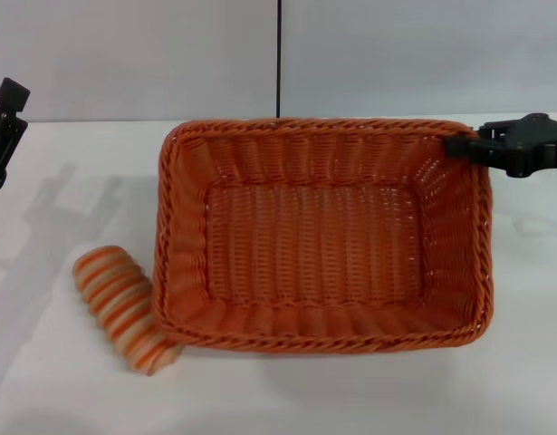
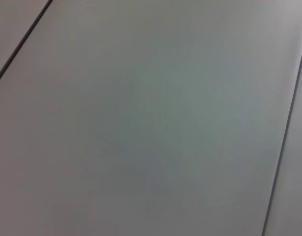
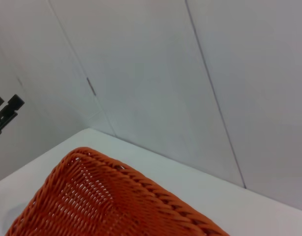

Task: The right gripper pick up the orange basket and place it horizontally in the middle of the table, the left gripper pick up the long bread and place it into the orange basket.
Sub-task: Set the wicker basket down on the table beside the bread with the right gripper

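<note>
The orange basket (image 1: 319,236) lies lengthwise across the middle of the white table (image 1: 70,381); its braided rim also shows in the right wrist view (image 3: 116,196). My right gripper (image 1: 461,145) is shut on the rim at the basket's far right corner. The striped long bread (image 1: 120,308) lies on the table against the basket's near left corner. My left gripper (image 1: 6,122) hangs at the far left, above the table and away from the bread. It appears small in the right wrist view (image 3: 4,104), with its two fingertips apart. The left wrist view shows only grey wall.
A grey panelled wall (image 1: 396,54) with a dark vertical seam (image 1: 279,54) stands behind the table. Bare tabletop lies left of the bread, in front of the basket and to its right.
</note>
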Available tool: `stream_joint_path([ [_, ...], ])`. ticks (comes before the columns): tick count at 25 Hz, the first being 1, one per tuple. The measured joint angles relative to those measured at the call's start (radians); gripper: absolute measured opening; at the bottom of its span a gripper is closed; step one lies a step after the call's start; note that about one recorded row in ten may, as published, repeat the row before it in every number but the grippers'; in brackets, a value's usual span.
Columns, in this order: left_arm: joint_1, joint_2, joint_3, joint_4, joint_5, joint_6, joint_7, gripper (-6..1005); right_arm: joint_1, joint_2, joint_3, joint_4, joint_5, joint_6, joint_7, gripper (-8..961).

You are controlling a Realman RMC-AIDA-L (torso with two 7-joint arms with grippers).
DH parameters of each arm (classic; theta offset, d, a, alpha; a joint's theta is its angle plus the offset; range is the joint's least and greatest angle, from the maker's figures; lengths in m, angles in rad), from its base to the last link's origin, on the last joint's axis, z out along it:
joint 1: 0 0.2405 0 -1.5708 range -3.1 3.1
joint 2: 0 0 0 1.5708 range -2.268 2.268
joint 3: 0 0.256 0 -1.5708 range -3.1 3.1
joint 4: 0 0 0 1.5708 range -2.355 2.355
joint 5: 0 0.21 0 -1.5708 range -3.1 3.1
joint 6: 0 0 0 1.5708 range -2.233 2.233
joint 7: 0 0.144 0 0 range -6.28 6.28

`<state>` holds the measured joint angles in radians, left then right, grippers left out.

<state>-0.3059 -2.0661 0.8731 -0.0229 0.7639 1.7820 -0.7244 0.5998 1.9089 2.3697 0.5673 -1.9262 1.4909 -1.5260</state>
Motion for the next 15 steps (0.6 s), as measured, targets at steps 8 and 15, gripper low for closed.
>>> stream_joint_path([
  [8, -0.006, 0.000, 0.000, 0.000, 0.000, 0.000, -0.001, 797, -0.011, -0.002, 0.029, 0.004, 0.002, 0.010, 0.004, 177],
  [15, -0.014, 0.000, 0.000, 0.000, 0.000, -0.013, -0.002, 797, -0.014, -0.003, 0.030, 0.003, 0.002, 0.011, 0.007, 176],
])
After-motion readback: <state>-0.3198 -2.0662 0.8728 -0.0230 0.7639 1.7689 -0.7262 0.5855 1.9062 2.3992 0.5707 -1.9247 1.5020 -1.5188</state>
